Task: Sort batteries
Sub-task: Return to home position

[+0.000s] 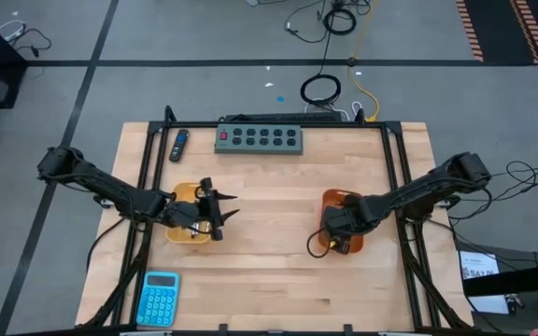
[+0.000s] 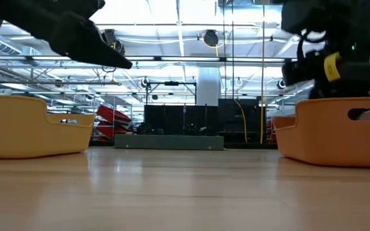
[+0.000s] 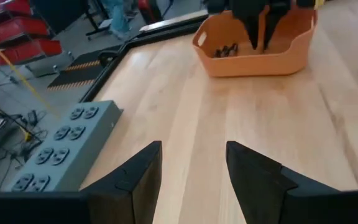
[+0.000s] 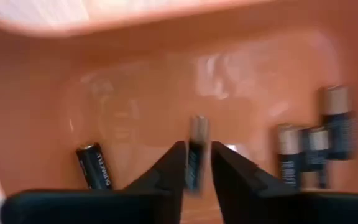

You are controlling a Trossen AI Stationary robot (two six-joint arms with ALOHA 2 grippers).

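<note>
Two bins stand on the wooden table: the yellow left bin (image 1: 187, 227) and the orange right bin (image 1: 341, 224). My right gripper (image 4: 197, 146) reaches down inside the right bin and is opening over a dark battery (image 4: 195, 149) with a pale cap. More dark batteries lie on the bin floor: one (image 4: 94, 165) to one side and a cluster (image 4: 312, 152) to the other. In the left wrist view, small dark batteries (image 3: 227, 50) show in that bin too. My left gripper (image 1: 224, 209) hovers open beside the left bin, above the table (image 3: 191, 149). My right gripper has the battery's dark body (image 4: 193, 167) between its two parted fingers (image 4: 166, 171), and the pale capped end sticks out past the fingertips. The fingers lie along the battery. Whether it rests on the bin floor or is lifted cannot be told.
A grey power strip (image 1: 260, 138) lies along the far edge, with a blue-and-black gadget (image 1: 179, 145) to its left. A blue calculator (image 1: 160, 297) sits near the front left corner. Bare wood (image 1: 269, 219) stretches between the bins. Black frame rails (image 1: 398, 187) border the table.
</note>
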